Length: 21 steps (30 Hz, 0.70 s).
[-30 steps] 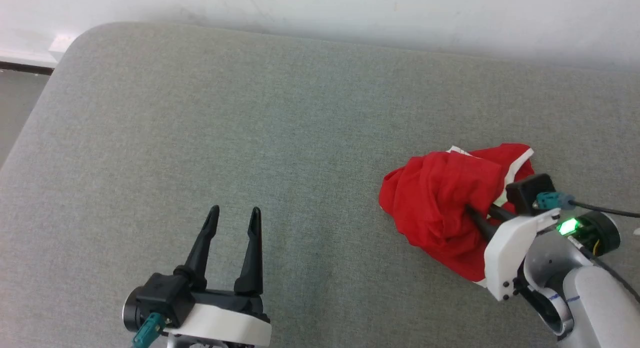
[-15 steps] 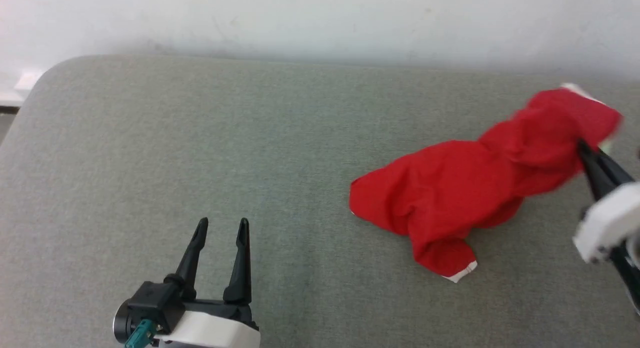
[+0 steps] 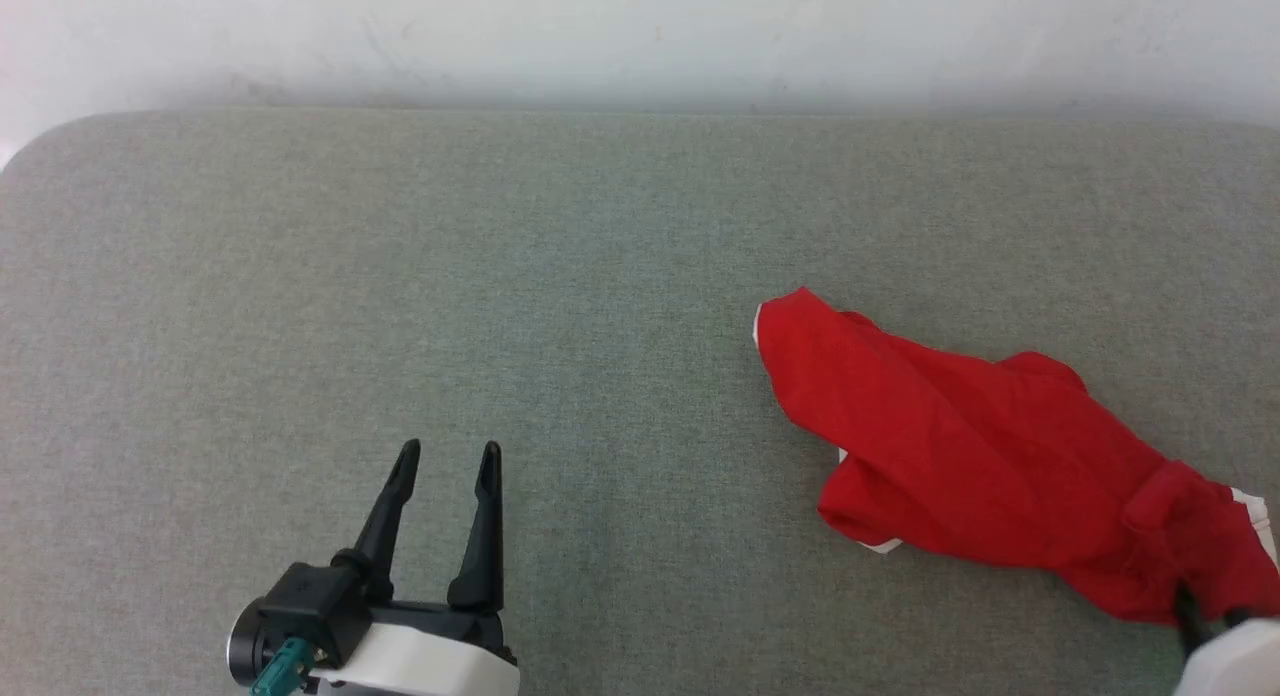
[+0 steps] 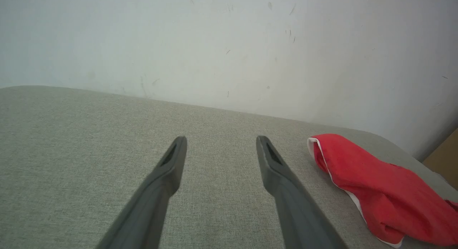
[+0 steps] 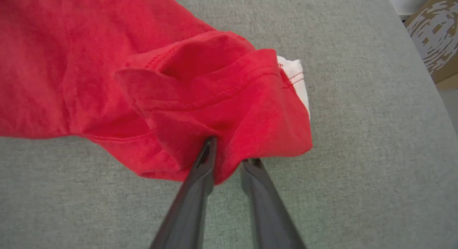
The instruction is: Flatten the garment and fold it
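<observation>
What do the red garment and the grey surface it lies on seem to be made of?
Red garment: thin, soft cloth, matte, likely a light knit; it crumples and drapes limply, with stitched seams and white trim. Grey surface: matte woven upholstery-type fabric, perhaps over padding; a fine weave grain shows and its corners are rounded.

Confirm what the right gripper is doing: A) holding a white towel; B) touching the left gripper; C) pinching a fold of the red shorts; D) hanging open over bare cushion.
C: the right gripper has its fingers closed on a fold of the red shorts.
</observation>
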{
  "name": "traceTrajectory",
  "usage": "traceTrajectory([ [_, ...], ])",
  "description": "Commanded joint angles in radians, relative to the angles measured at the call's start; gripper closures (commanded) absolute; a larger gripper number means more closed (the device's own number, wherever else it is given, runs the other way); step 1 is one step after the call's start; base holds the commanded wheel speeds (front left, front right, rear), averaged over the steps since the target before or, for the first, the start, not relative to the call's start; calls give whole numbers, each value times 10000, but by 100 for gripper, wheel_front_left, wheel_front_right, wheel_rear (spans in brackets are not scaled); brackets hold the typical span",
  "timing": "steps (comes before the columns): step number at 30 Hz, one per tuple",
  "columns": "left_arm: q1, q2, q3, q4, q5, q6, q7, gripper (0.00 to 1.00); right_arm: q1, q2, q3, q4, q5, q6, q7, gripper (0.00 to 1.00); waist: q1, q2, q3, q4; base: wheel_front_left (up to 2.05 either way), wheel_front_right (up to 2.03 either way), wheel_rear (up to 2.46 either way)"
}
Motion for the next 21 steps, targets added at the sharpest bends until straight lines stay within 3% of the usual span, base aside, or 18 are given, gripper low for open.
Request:
traceTrajectory([
  [1, -89, 53, 37, 25, 25, -18, -4, 0, -320, 77, 96, -217, 57, -9, -105, 0, 0, 0, 0, -37, 0, 0, 0],
  [6, -127, 46, 30, 60, -25, 14, 12, 0, -1302, -4, 980, -1668, 652, -9, -37, 0, 0, 0, -72, 5, 0, 0, 0],
  [11, -203, -97, -77, 118, -66, -25, -3, 0, -2050, -657, 2401, -2894, 1142, -9, 507, 0, 0, 0, -56, 296, 0, 0, 0],
  [21, -332, -277, -103, 225, -60, -74, -35, 0, -2141, -1365, 4822, -2234, 1294, -9, 1897, 0, 0, 0, 292, 1282, 0, 0, 0],
])
